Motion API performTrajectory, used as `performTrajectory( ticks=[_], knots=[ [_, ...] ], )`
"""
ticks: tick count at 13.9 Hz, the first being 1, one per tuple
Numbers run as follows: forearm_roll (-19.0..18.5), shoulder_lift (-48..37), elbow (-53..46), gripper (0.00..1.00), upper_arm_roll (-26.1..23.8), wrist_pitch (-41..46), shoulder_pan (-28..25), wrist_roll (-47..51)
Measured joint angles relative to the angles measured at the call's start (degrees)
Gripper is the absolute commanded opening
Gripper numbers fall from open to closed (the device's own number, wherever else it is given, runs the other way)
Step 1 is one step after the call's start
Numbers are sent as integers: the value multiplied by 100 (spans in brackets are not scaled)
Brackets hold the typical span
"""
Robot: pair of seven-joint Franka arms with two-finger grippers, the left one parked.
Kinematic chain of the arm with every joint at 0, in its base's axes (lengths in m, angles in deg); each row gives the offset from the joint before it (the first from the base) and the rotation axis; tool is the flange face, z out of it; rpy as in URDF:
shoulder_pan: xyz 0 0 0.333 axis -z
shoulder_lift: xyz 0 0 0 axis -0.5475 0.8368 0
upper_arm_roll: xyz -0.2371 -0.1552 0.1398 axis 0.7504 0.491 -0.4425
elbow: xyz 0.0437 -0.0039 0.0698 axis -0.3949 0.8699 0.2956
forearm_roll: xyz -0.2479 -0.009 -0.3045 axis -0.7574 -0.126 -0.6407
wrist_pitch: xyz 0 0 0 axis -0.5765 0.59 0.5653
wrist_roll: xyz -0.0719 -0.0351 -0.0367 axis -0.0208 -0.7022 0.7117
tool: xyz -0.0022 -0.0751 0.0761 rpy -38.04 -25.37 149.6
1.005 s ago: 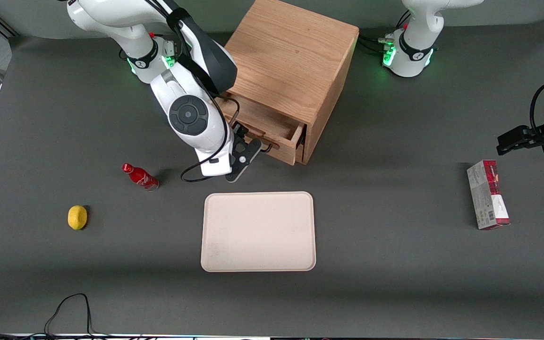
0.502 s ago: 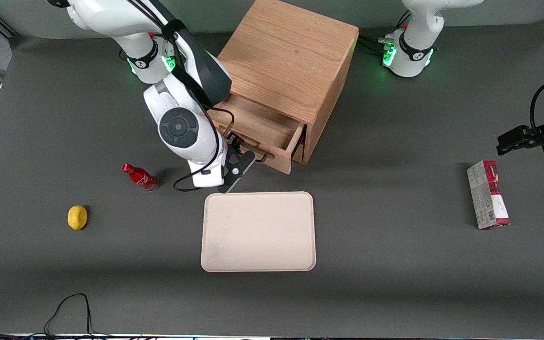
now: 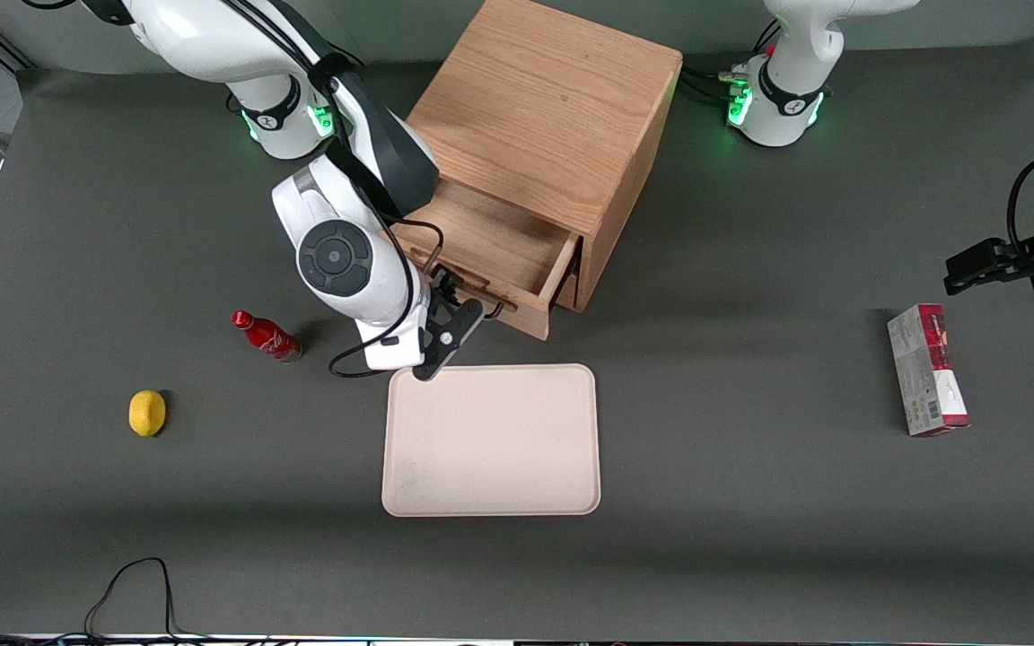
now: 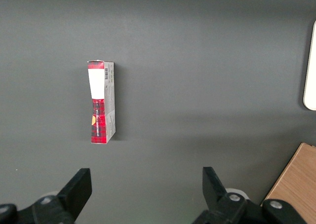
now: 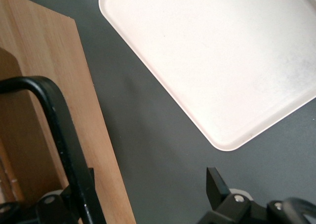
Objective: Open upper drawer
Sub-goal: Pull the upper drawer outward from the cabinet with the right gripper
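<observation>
Dark grey matting covers the table (image 3: 750,538). Nearest the front camera lies a cream tray (image 3: 491,440), flat on the mat. Toward the working arm's end sit a yellow lemon (image 3: 147,413) and, a little farther from the camera, a small red bottle (image 3: 267,336) on its side. Toward the parked arm's end lies a red-and-grey carton (image 3: 926,370).

Just past the tray's edge is the gripper (image 3: 470,309), at the front of the upper drawer (image 3: 503,260), which stands pulled well out of the wooden cabinet (image 3: 553,126), its plain wood interior exposed. In the right wrist view the black bar handle (image 5: 59,135) runs beside one finger (image 5: 86,184); the other finger (image 5: 216,184) stands well apart over the mat, so the jaws are spread and not clamped on the handle.
</observation>
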Motion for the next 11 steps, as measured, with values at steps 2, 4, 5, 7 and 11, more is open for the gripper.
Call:
performTrajectory(
  ticks=[2,4,5,7,11],
  knots=[
    [-1,8,-33,100,1,-11,36,-8],
    [-4,9,-92,100,8,-18,105,-9],
    [-4,10,-122,100,9,-18,152,-38],
    [-3,10,-139,100,9,-18,210,-176],
    [-3,16,-144,100,10,-39,237,-208]
  ],
)
